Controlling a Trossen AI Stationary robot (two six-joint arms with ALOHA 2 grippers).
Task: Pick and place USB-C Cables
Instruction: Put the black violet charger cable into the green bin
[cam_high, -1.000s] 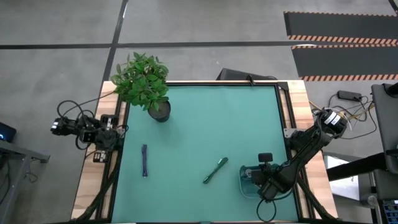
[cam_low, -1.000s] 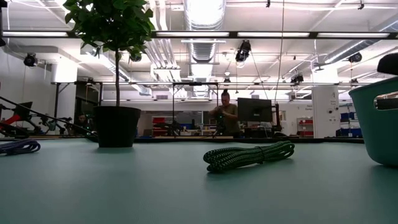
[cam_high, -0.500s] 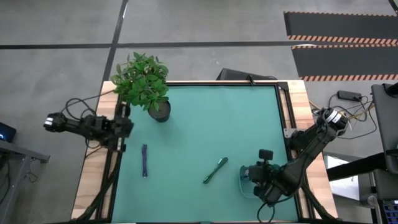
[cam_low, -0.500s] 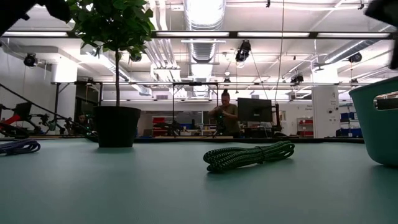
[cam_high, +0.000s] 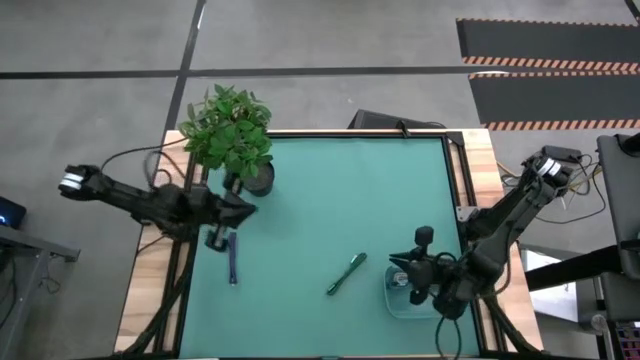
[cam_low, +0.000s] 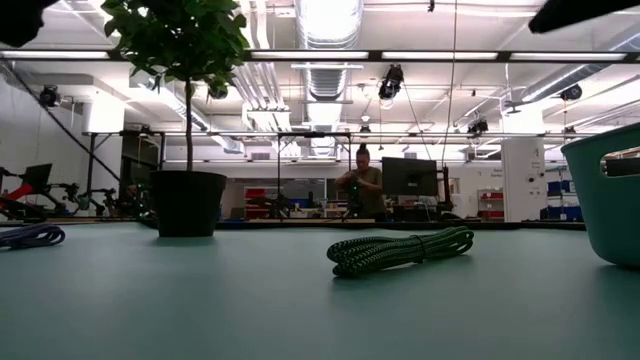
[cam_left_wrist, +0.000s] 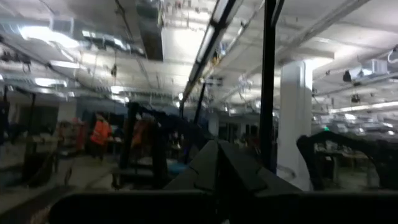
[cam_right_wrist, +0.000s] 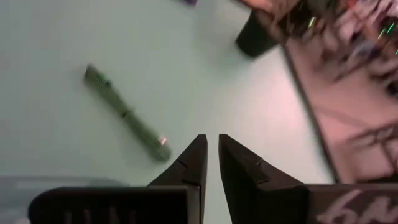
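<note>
Your left gripper: fingers look pressed together, above purple cable | right gripper: fingers nearly closed, empty, over bin | green cable: mid tabletop.

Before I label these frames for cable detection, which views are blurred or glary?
High view: sharp, evenly lit. Low view: green cable crisp, ceiling lights glare. Left wrist view: motion-smeared, shows only the room. Right wrist view: soft; green cable still readable, purple cable cut off at the edge.
</note>
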